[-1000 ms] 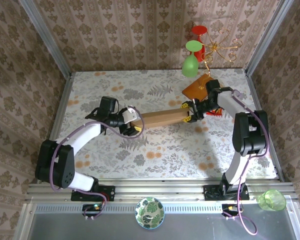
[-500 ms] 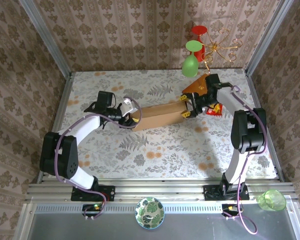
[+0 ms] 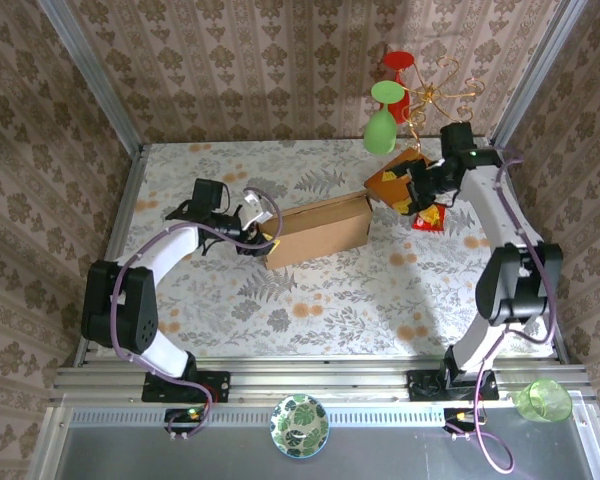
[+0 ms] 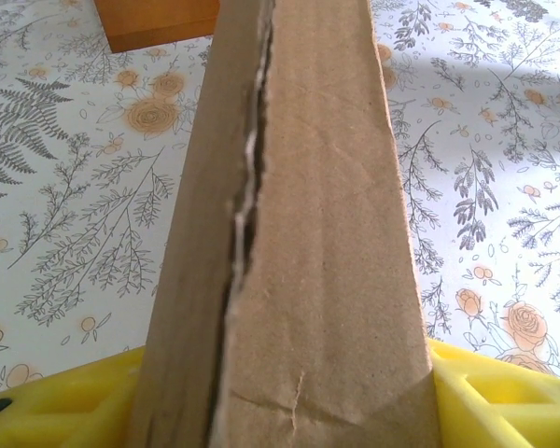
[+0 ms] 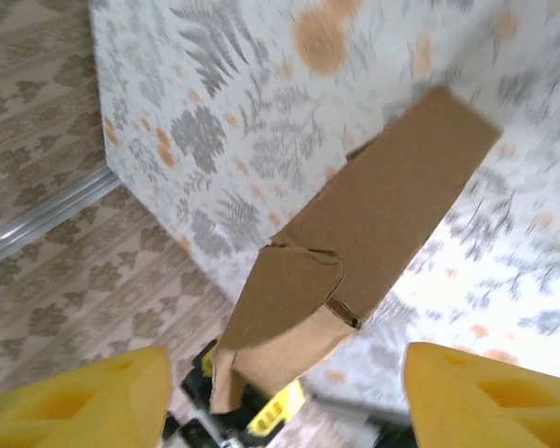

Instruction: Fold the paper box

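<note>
Top external view puts the paper box (image 3: 320, 230) near the middle of the table (image 3: 310, 300), a little toward the far edge, its long side running left to right. The left gripper (image 3: 264, 235) clamps the box's left end; in the left wrist view its 2 yellow fingers (image 4: 504, 401) press against both sides of the cardboard. The right gripper (image 3: 417, 190) hangs spread wide over the wooden board (image 3: 388, 182), apart from the box's right end. A red packet (image 3: 428, 218) lies just beside that board.
</note>
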`<state>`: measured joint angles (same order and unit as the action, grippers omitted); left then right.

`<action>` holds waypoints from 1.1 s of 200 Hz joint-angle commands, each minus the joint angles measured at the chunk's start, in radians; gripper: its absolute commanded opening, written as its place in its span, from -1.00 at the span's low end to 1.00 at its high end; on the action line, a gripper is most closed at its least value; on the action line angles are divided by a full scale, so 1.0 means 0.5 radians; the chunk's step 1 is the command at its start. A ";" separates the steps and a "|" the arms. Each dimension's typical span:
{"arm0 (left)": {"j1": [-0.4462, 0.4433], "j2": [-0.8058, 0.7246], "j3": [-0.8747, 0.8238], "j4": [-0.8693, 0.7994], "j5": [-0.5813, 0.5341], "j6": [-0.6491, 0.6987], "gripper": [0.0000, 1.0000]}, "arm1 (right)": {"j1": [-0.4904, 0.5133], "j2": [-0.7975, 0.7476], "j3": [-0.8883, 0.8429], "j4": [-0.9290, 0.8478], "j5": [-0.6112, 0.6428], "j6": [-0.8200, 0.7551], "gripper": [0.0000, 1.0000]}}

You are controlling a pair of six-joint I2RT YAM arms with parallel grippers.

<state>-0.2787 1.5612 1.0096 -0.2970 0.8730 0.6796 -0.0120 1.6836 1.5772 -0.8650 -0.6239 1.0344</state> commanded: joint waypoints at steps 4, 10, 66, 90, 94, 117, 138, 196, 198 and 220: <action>0.026 0.015 0.054 -0.089 0.097 0.019 0.26 | 0.063 -0.295 -0.041 0.014 0.568 -0.673 0.18; 0.028 0.010 0.051 -0.089 0.097 0.023 0.25 | 0.081 -0.357 -0.105 0.084 0.658 -0.797 0.13; 0.034 0.020 0.061 -0.138 0.113 0.069 0.26 | 0.188 -0.550 -0.542 0.569 0.671 -1.841 -0.12; 0.037 0.020 0.067 -0.156 0.113 0.077 0.26 | 0.287 -0.352 -0.368 0.390 0.703 -2.182 -0.09; 0.036 0.022 0.069 -0.156 0.114 0.077 0.26 | 0.302 -0.324 -0.342 0.369 0.703 -2.221 -0.08; 0.036 0.024 0.070 -0.155 0.117 0.075 0.26 | 0.417 -0.179 -0.203 0.230 0.744 -2.509 0.00; 0.037 0.031 0.079 -0.164 0.116 0.077 0.26 | 0.463 -0.120 -0.150 0.201 0.845 -2.630 0.07; 0.044 0.049 0.117 -0.196 0.116 0.084 0.27 | 0.477 0.046 0.017 0.120 0.814 -2.667 -0.29; 0.044 0.048 0.119 -0.196 0.118 0.083 0.27 | 0.479 0.050 0.023 0.118 0.815 -2.667 -0.29; 0.045 0.060 0.134 -0.202 0.122 0.077 0.27 | 0.489 0.054 0.024 0.117 0.849 -2.652 -0.37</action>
<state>-0.2657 1.5749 1.0397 -0.3729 0.8951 0.6994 0.2249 1.6981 1.5589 -0.7654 -0.2245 -0.2710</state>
